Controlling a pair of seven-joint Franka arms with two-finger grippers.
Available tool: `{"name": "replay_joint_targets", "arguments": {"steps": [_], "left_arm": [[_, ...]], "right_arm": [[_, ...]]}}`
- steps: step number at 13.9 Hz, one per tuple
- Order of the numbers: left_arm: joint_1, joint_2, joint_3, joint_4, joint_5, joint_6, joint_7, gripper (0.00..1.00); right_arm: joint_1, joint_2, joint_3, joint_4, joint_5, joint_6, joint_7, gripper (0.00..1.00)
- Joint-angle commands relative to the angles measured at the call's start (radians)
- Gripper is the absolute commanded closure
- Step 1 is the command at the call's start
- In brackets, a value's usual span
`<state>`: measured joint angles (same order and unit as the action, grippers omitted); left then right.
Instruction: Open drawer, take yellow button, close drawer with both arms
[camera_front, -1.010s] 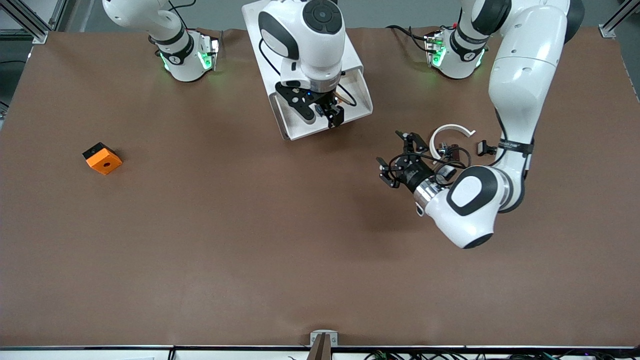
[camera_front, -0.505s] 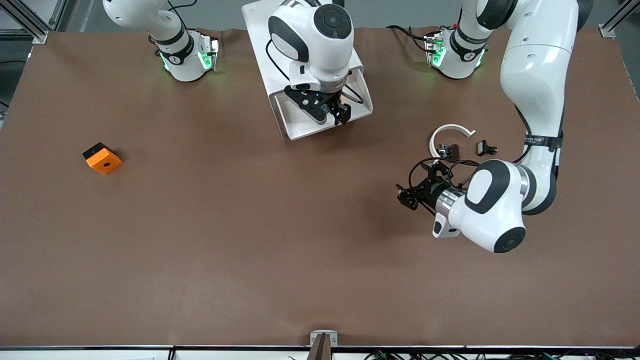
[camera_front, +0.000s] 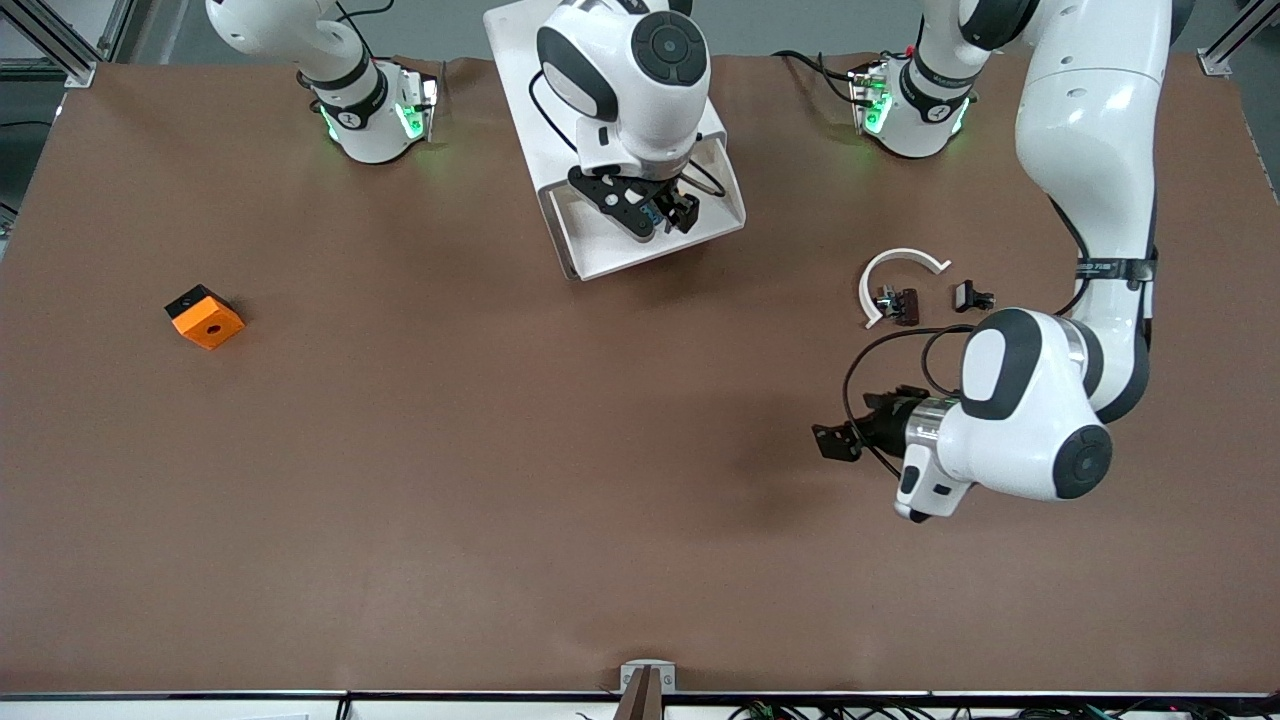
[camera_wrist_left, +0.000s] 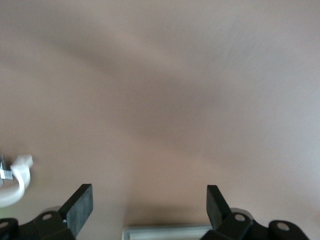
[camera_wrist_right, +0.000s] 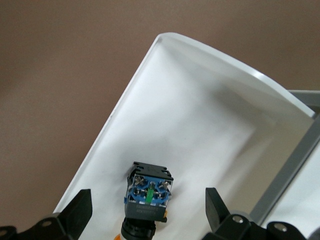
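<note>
With the drawer (camera_front: 640, 235) open at upper centre, the take step is in hand: the right tool (camera_wrist_right: 145, 215), spread, is hung over the button (camera_wrist_right: 148, 197) inside, to be lowered and pinched, while the left tool (camera_wrist_left: 150, 210), spread and empty, moves over bare desk (camera_front: 500, 450) at lower right

A high camera is looking down over the whole bench (camera_front: 420, 480), facing both arm bases. The left wrist camera is peering close past its fingers (camera_wrist_left: 80, 207) at bare bench surface. The right wrist camera is looking closely between its fingers (camera_wrist_right: 75, 212) into the open drawer (camera_wrist_right: 200, 115), which the front view is also showing.
</note>
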<state>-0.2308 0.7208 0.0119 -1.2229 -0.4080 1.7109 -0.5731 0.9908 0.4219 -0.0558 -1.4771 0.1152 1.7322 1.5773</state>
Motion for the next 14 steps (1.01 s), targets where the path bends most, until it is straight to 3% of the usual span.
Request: {"name": "replay_joint_targets", "arguments": {"steps": [1, 3, 14], "left_arm": [[-0.005, -0.049, 0.014, -0.015, 0.040, 0.111, 0.061, 0.00], [-0.007, -0.058, 0.025, -0.015, 0.063, 0.179, 0.061, 0.00], [-0.042, -0.122, 0.017, -0.049, 0.120, 0.213, 0.039, 0.00]], "right_arm": [[0.002, 0.018, -0.004, 0.021, 0.014, -0.013, -0.011, 0.00], [0.002, 0.029, -0.004, 0.023, 0.014, -0.011, -0.010, 0.00], [0.005, 0.035, -0.003, 0.034, 0.015, 0.010, 0.033, 0.02]]}}
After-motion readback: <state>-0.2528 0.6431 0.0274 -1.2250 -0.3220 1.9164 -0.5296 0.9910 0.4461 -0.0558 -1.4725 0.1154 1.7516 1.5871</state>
